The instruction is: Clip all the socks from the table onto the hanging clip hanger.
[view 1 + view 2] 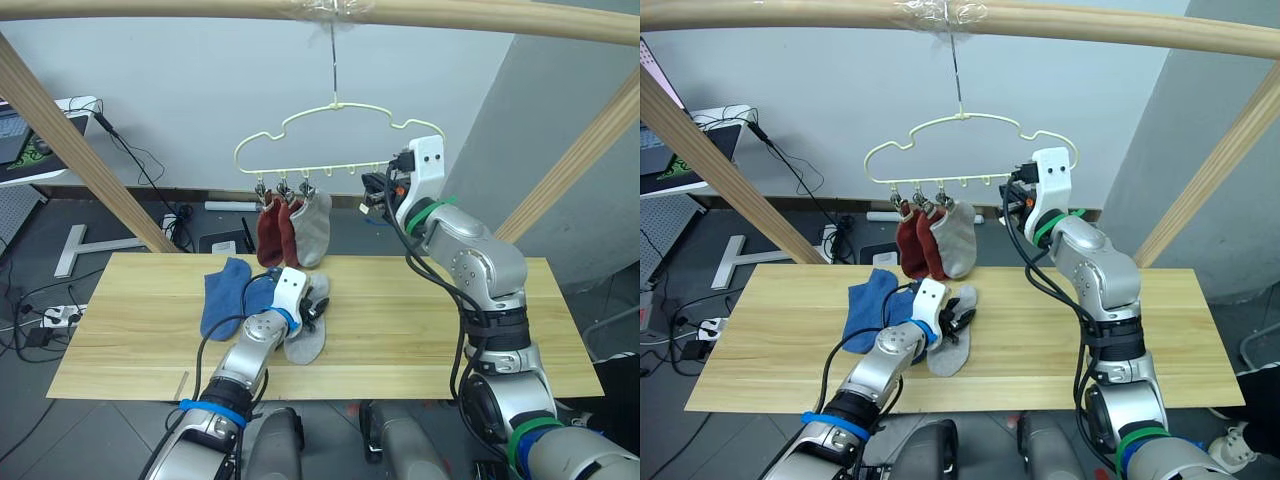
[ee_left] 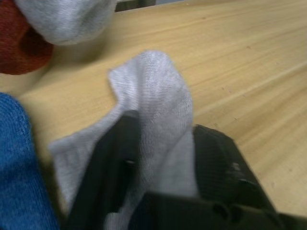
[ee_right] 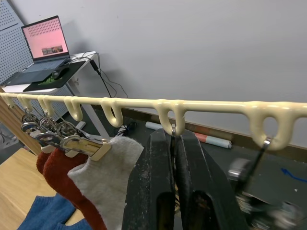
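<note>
The pale-yellow clip hanger [image 1: 322,128] hangs by its hook from the top pole. Two rust red socks [image 1: 272,230] and one light grey sock [image 1: 315,224] hang from its left clips. On the table [image 1: 430,325] lie two blue socks [image 1: 224,294] and a light grey sock [image 1: 306,342]. My left gripper [image 2: 160,129] is down on that grey sock, its fingers [image 2: 117,158] closing on a raised fold of it. My right gripper [image 3: 173,136] is up at the hanger's lower bar, shut on a small metal clip [image 3: 172,128].
A round wooden pole frame [image 1: 460,14] spans overhead, with slanted legs at both sides of the table. Another free clip [image 3: 250,167] dangles beside my right gripper. A laptop [image 3: 48,43] sits on a side desk at the left; cables lie on the floor behind.
</note>
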